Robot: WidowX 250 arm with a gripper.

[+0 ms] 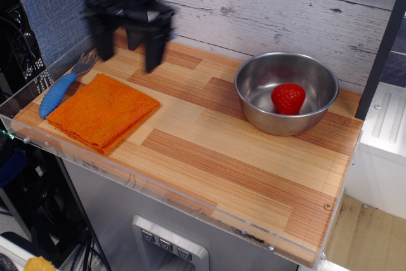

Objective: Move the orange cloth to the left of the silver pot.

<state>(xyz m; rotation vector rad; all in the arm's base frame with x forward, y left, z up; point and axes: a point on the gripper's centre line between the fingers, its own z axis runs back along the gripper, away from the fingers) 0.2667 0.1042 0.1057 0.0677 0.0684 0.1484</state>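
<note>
The orange cloth [103,112] lies folded flat at the left end of the wooden bench [209,150], a blue-handled fork [63,84] just beside its far-left edge. The motion-blurred gripper [127,55] hangs above the cloth's far edge, fingers [153,47] spread apart. Well to the right, the silver pot [286,92] holds a strawberry [288,98].
</note>
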